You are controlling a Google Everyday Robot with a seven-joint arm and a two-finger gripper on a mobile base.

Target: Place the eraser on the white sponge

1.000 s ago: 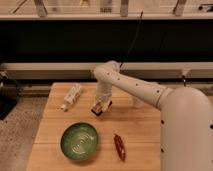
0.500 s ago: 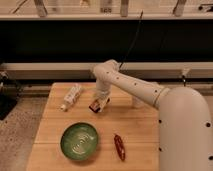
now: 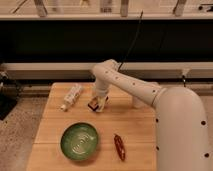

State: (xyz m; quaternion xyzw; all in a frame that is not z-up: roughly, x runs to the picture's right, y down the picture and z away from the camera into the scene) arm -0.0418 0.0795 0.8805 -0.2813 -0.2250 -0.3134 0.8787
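Observation:
My gripper (image 3: 96, 101) hangs from the white arm over the back middle of the wooden table (image 3: 55, 127). It is shut on the eraser (image 3: 93, 104), a small dark block with an orange-brown face, held tilted just above the tabletop. A small white patch (image 3: 104, 102) shows just right of the eraser under the gripper. I cannot tell whether that patch is the white sponge. The rest of the sponge is hidden by the gripper and arm.
A long white tube-like bottle (image 3: 71, 96) lies left of the gripper. A green bowl (image 3: 80, 141) sits at the front left. A slim red chili-shaped object (image 3: 119, 146) lies at the front middle. The arm's large body (image 3: 175, 125) covers the table's right side.
The gripper has shifted slightly to the left with the eraser in it. The bottle, bowl and red object have not moved.

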